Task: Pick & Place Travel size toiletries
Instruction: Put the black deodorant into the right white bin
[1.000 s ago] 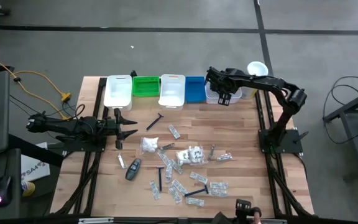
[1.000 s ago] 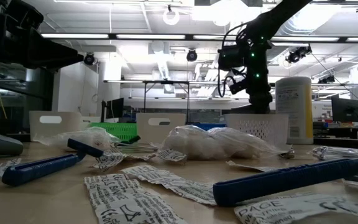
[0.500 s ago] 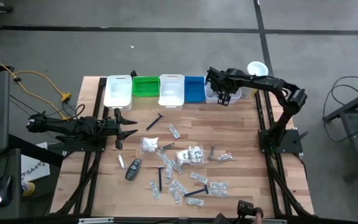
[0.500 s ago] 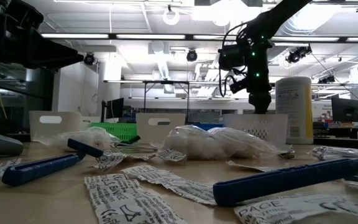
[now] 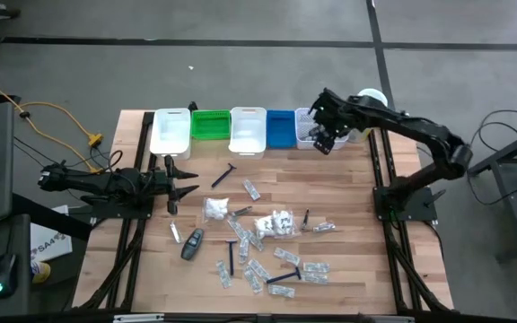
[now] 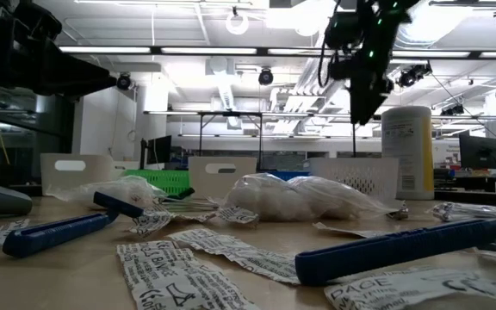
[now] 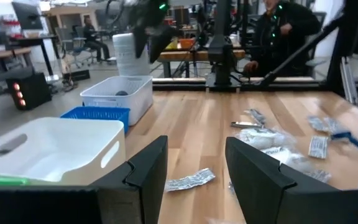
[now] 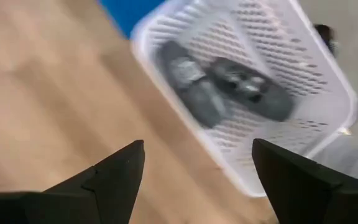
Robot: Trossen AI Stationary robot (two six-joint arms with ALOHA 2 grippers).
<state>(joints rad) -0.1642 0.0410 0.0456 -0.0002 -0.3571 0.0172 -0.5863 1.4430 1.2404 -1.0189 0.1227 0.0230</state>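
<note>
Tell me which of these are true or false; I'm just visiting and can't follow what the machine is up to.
1. The white mesh basket holds two dark grey oval containers. True.
2. The right gripper is carrying a razor. False: its fingers are open and empty.
3. The green bin sits between two white bins. True.
4. The left gripper hangs over the mesh basket. False: it waits at the table's left side, beside the leftmost white bin.
5. Toiletries remain scattered on the table. True.

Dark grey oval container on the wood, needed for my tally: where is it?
High view: the dark grey oval container lies on the table's left half, beside a small silvery tube.
</note>
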